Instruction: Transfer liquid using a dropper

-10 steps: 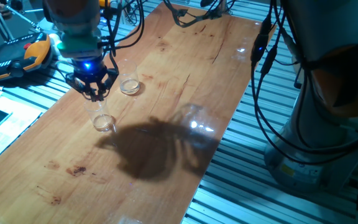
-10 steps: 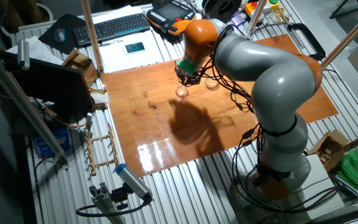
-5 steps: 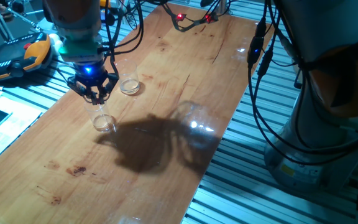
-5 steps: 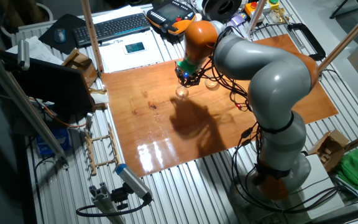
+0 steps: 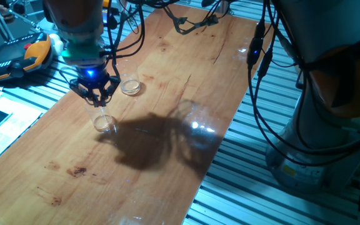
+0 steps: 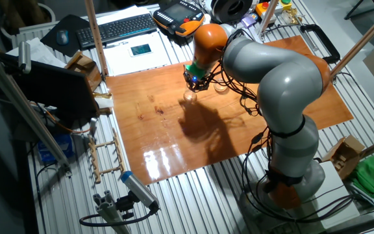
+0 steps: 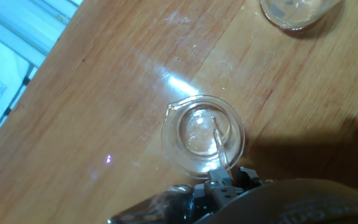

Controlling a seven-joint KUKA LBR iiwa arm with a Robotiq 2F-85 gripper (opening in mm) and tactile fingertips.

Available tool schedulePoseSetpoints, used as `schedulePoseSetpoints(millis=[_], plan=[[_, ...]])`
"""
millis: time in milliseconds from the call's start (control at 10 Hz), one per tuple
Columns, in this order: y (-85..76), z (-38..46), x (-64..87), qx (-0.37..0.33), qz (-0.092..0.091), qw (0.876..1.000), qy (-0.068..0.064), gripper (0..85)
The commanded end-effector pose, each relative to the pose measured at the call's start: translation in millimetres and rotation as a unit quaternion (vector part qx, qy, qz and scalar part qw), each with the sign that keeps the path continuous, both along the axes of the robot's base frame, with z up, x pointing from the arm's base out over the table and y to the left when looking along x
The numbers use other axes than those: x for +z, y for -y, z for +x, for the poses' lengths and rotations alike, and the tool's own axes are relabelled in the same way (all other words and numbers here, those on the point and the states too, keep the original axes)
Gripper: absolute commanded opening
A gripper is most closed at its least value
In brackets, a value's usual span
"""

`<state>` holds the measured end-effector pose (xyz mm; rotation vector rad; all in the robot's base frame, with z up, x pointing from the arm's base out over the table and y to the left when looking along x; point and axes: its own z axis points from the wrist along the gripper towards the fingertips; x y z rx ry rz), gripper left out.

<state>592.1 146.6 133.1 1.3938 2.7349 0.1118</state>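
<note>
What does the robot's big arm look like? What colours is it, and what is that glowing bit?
The big arm is made of fat, rounded grey segments joined by orange rings, and black cables loop along it. Near the end sits a teal-green band, then a small black two-finger gripper with a bright blue light glowing just above its fingers.

Worktop (image 5: 186, 69): varnished wood, glossy, with glare patches and small dark marks. Beaker (image 7: 202, 135): clear smooth glass (spouted rim). Dropper (image 7: 219, 144): clear, thin tube. Second beaker (image 5: 130, 85): clear glass. Surrounding frame (image 5: 255, 181): ribbed bare metal. Arm shell (image 6: 278, 84): smooth grey, semi-gloss.
</note>
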Motion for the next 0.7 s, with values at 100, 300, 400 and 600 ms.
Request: schedulePoseSetpoints(millis=[100, 300, 400, 600], plan=[[0.7, 0.6, -1.2, -0.001, 0.001, 1.000, 0.000, 17.3], [2.2, 1.7, -2.8, -0.001, 0.001, 1.000, -0.001, 17.3], [3.0, 2.3, -2.9, -0.001, 0.001, 1.000, -0.001, 17.3], [4.1, 3.1, -4.4, -0.001, 0.002, 1.000, -0.002, 17.3]])
